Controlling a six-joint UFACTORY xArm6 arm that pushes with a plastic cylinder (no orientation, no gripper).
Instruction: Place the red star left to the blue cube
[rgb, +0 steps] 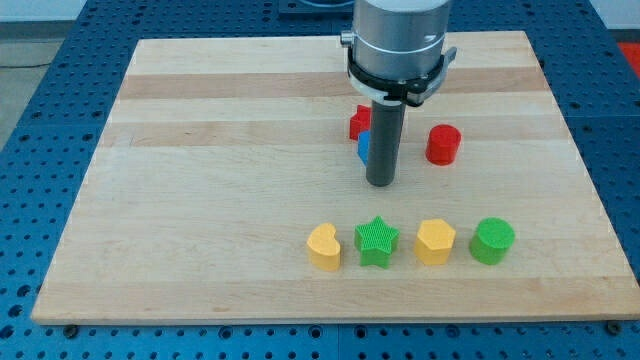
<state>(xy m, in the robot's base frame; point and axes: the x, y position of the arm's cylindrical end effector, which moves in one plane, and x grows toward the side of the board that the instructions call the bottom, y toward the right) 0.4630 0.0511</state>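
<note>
On the pale wooden surface (200, 200), my tip (379, 183), a bare rod with no jaws, stands just right of the half-hidden blue cube (363, 147), the red star (359, 121) seemingly touching its upper-left, probably mid-nudge.

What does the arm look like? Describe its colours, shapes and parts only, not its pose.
A silver-grey cylindrical housing enters from the view's top. Below it sits a black ring clamp with small side lugs. From this hangs a straight dark grey round rod, ending in my tip. No cables or markings are visible.
</note>
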